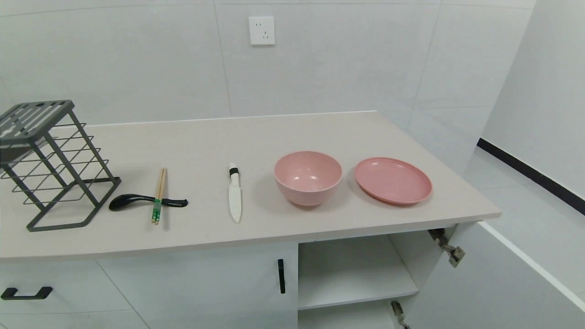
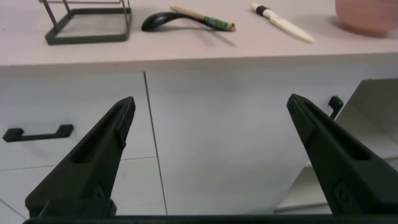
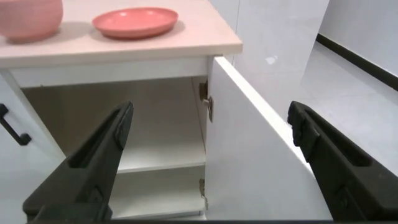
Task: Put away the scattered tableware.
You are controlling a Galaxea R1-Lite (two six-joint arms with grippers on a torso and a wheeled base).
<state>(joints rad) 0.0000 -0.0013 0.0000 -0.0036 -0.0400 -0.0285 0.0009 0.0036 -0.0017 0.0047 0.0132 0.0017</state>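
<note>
On the beige counter (image 1: 228, 137) lie a pink bowl (image 1: 307, 177) and, to its right, a pink plate (image 1: 393, 179). A white knife (image 1: 234, 193) lies left of the bowl. Further left, a pair of chopsticks (image 1: 158, 195) rests across a black spoon (image 1: 146, 201). My left gripper (image 2: 211, 109) stands open below counter height, facing the cabinet front, with the spoon (image 2: 168, 20), chopsticks (image 2: 205, 18) and knife (image 2: 283, 23) above it. My right gripper (image 3: 211, 115) stands open before the open cabinet, with the plate (image 3: 135, 21) and bowl (image 3: 30, 17) above.
A dark wire rack (image 1: 45, 160) stands at the counter's left end. Under the plate, the cabinet door (image 1: 493, 274) hangs open to the right, showing a white shelf (image 1: 352, 278). A closed door with a black handle (image 1: 281, 275) and a drawer handle (image 1: 26, 293) lie to the left.
</note>
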